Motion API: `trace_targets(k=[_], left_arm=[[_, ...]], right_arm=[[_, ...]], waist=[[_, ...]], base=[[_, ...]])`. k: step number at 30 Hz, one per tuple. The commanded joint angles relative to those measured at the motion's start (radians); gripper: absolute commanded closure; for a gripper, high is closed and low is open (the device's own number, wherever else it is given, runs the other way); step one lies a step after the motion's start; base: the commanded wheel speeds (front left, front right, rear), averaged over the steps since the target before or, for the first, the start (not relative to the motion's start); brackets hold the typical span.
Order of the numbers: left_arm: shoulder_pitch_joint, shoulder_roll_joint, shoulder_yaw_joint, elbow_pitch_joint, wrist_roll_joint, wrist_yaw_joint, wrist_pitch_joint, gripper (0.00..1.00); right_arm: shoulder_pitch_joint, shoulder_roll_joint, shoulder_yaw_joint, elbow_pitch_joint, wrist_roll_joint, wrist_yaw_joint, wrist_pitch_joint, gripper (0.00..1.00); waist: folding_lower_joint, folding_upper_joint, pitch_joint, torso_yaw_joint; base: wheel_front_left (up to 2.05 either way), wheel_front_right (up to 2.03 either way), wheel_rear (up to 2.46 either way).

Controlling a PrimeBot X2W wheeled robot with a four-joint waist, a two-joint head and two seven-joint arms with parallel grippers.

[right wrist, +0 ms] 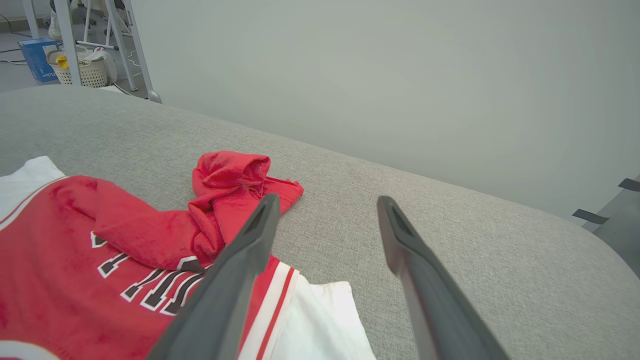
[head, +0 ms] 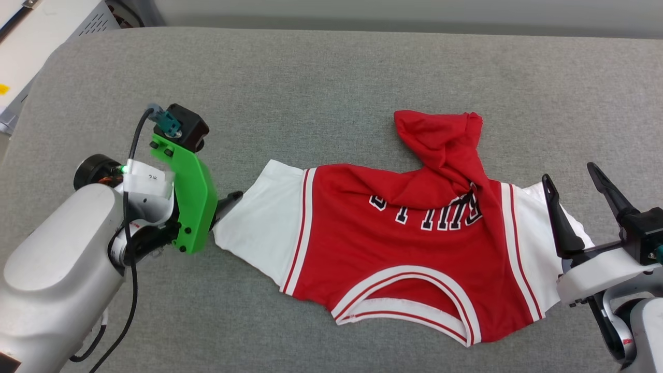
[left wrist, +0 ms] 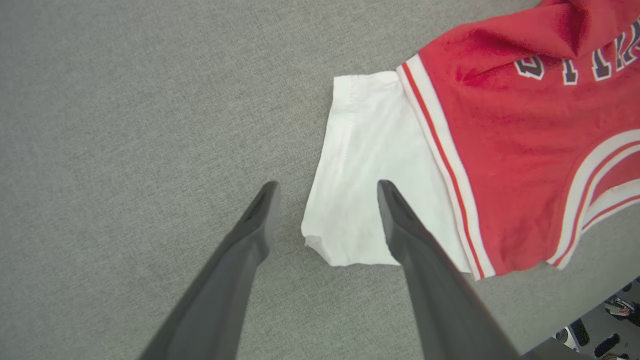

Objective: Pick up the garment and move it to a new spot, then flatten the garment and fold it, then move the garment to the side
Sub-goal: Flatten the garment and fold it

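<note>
The garment lies on the grey padded table, neckline nearest me and chest lettering facing up. Its red lower part is bunched into a crumpled heap at the far side, covering part of the lettering. My left gripper is open and hovers over the outer edge of one white sleeve; one finger pokes out from behind the green wrist mount. My right gripper is open above the other white sleeve, holding nothing. In the right wrist view its fingers point past the red heap.
A white cabinet stands beyond the table's far left corner. A basket and a blue box sit on the floor past the table, beside metal legs. A plain wall lies behind the table's far edge.
</note>
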Motion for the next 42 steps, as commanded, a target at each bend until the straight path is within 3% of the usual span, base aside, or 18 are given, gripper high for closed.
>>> trace_targets(k=[1, 9, 21, 22, 23, 24, 31, 37, 42], left_arm=[[-0.028, 0.010, -0.019, 0.013, -0.035, -0.002, 0.023, 0.00], [-0.070, 0.020, -0.152, 0.111, -0.115, -0.002, 0.107, 0.00], [-0.085, -0.038, -0.326, 0.299, -0.133, -0.002, 0.042, 0.00], [-0.087, -0.042, -0.339, 0.307, -0.139, -0.002, 0.031, 0.03], [-0.089, -0.044, -0.351, 0.310, -0.142, -0.002, 0.022, 0.65], [-0.092, -0.044, -0.367, 0.314, -0.147, -0.002, 0.011, 1.00], [-0.112, -0.014, -0.428, 0.306, -0.173, -0.002, -0.114, 1.00], [-0.107, 0.037, -0.459, 0.263, -0.162, -0.002, -0.268, 1.00], [-0.112, 0.053, -0.464, 0.236, -0.147, -0.002, -0.355, 1.00]], right_arm=[[0.011, 0.003, 0.000, -0.011, -0.008, -0.001, 0.005, 0.00], [-0.007, 0.012, 0.018, -0.016, -0.014, -0.001, 0.015, 0.00], [-0.025, 0.014, 0.042, 0.004, -0.012, -0.001, 0.014, 0.00], [-0.026, 0.013, 0.040, 0.003, -0.013, -0.001, 0.015, 0.00], [-0.027, 0.012, 0.038, 0.001, -0.013, -0.001, 0.016, 0.00], [-0.028, 0.010, 0.036, 0.000, -0.014, -0.001, 0.018, 0.00], [-0.062, -0.061, 0.042, -0.023, -0.005, -0.001, 0.058, 0.00], [-0.145, -0.239, 0.088, -0.068, 0.075, -0.001, 0.209, 0.00], [-0.184, -0.414, 0.181, -0.109, 0.224, -0.001, 0.479, 0.00]], waist=[[0.0000, 0.0057, 0.008, -0.006], [0.0000, 0.0057, 0.032, -0.024], [0.0000, 0.0057, 0.043, -0.045], [0.0000, 0.0057, 0.041, -0.045], [0.0000, 0.0057, 0.040, -0.045], [0.0000, 0.0057, 0.037, -0.044], [0.0000, 0.0057, 0.002, -0.046], [0.0000, 0.0057, -0.033, -0.039], [0.0000, 0.0057, -0.048, -0.022]], base=[[0.00, 0.00, 0.00], [0.00, 0.00, 0.00], [0.00, 0.00, 0.00], [0.00, 0.00, 0.00], [0.00, 0.00, 0.00], [0.00, 0.00, 0.00], [0.00, 0.00, 0.00], [0.00, 0.00, 0.00], [0.00, 0.00, 0.00]])
